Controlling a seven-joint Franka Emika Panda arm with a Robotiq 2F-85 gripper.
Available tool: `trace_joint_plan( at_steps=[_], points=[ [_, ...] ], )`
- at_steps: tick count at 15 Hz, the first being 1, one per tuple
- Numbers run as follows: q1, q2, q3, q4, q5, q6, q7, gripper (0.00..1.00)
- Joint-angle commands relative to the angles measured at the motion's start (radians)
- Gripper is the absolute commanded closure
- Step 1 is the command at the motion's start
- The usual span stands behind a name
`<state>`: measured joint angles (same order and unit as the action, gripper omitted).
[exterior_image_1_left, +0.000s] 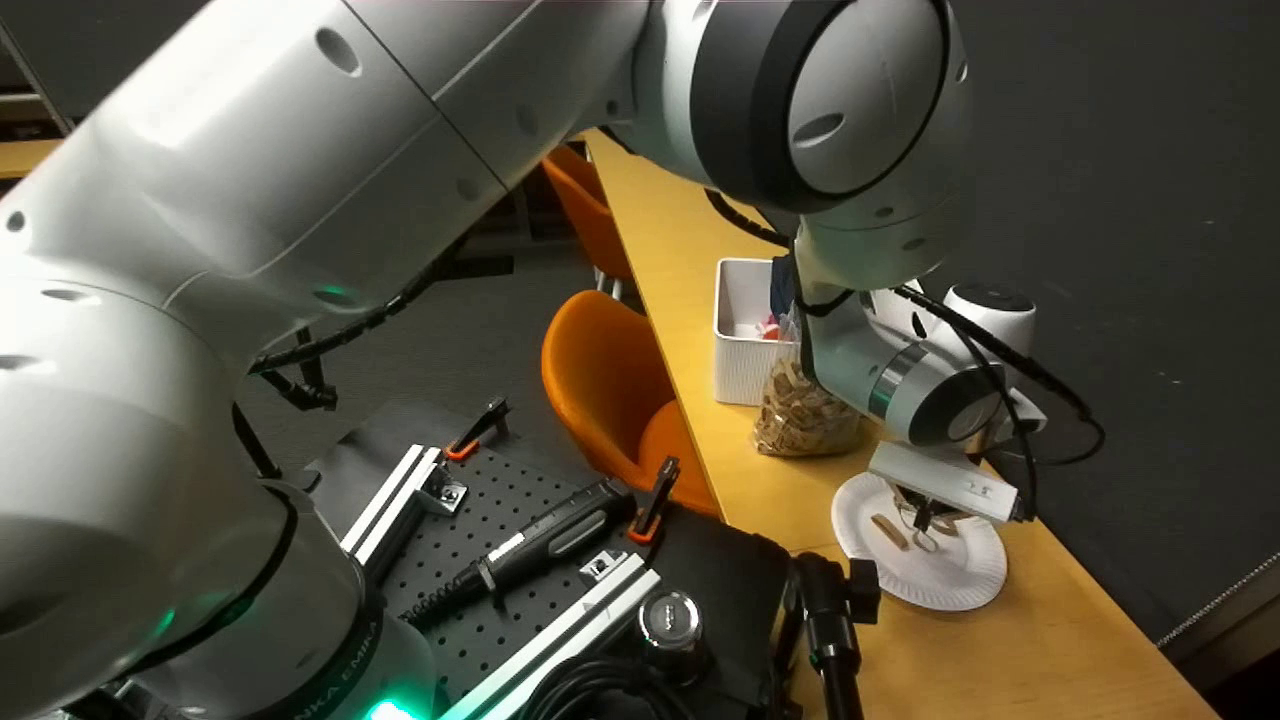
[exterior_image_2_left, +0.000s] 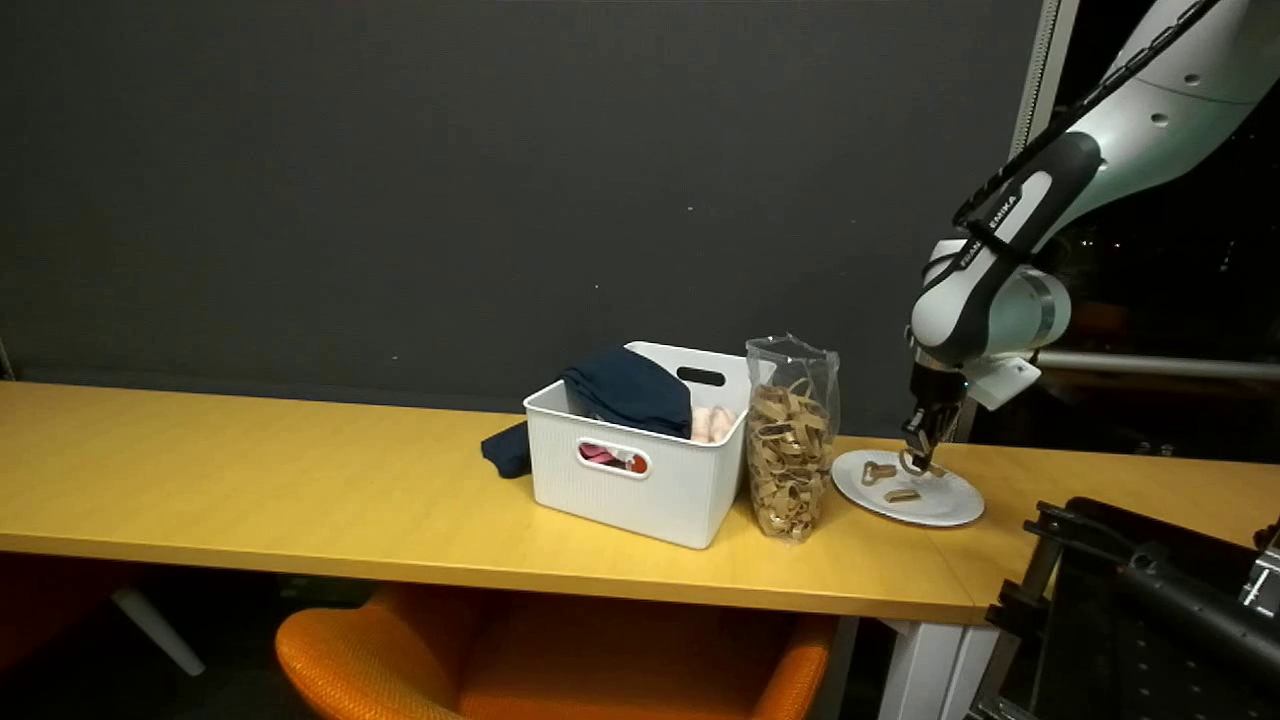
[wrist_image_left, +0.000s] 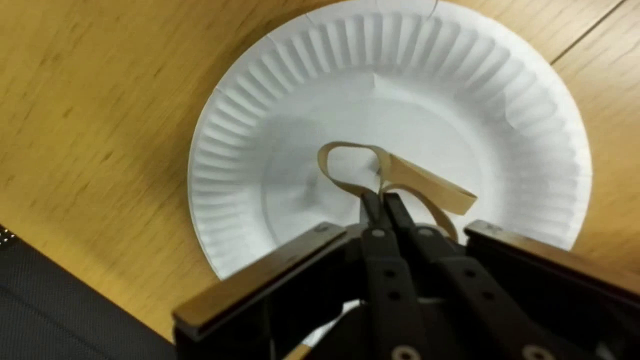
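In the wrist view, nips a looped tan band (wrist_image_left: 346, 185) between the narrow-set tips of the pincer (wrist_image_left: 381, 196), over a white paper plate (wrist_image_left: 225, 200). In an exterior view, hangs low above the bench (exterior_image_1_left: 1080, 640), near a bag of bands (exterior_image_1_left: 800, 415). In an exterior view, points down, with the bag between plate and white bin (exterior_image_2_left: 620, 500).
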<state>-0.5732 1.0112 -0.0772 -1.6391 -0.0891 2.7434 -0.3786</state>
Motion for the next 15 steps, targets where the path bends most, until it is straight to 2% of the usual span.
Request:
trace_joint_plan(
  at_steps=[1, 15],
  points=[
    [0.007, -0.035, 0.007, -0.031, 0.013, 0.002, -0.003, 0.99],
    [0.04, 0.038, -0.002, 0.013, 0.01, -0.019, 0.003, 0.99]
  ],
)
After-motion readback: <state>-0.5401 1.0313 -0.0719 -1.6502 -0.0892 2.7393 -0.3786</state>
